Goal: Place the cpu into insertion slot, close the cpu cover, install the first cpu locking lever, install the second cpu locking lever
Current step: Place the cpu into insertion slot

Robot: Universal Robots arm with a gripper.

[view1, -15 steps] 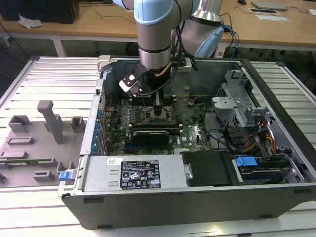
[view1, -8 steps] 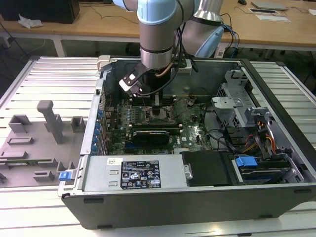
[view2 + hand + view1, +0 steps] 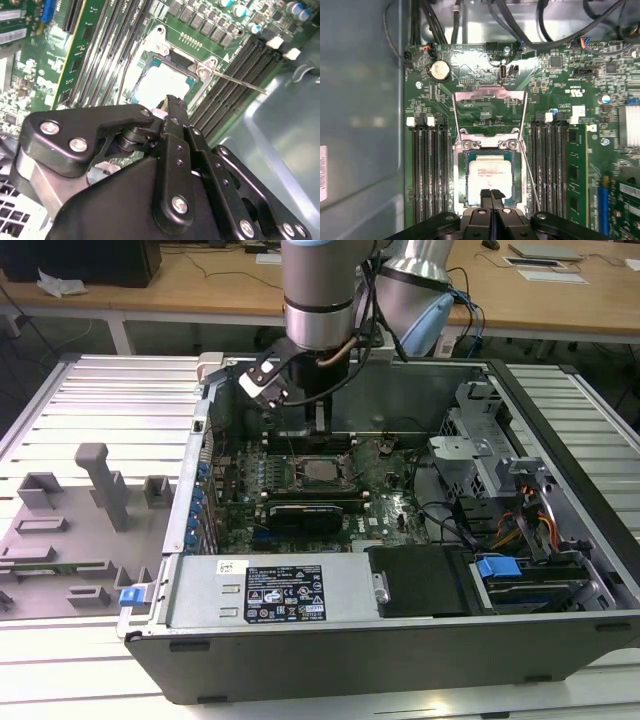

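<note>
So the cpu (image 3: 490,175) is already down in the insertion slot (image 3: 458,187). It sits flat, pale metal top facing up, in the middle of the motherboard (image 3: 545,90) between the two banks of memory slots (image 3: 427,170). It looks square to the socket rim as far as I can tell.

The gripper (image 3: 491,196) hangs right over the near edge of the chip. Its two fingers are pressed together with nothing pinched between them, so it's empty. In the exterior view the gripper (image 3: 318,425) is down inside the open computer case (image 3: 400,665), just above the socket.

The cpu cover (image 3: 490,93) isn't closed. The silvery frame is swung up and away on the far side of the socket from the fingers, and you can see green board through its window. One thin locking lever (image 3: 532,190) runs loose along the side of the socket, not hooked down. The second wrist view shows the same lever (image 3: 240,82) sticking out past the socket corner.

My read is that placing is done and the cover is the step in hand. That calls for reaching the frame's free edge and tipping it over without nudging the chip or snagging the lever wires. It's tight in there, since the memory slots sit close on both sides.
</note>
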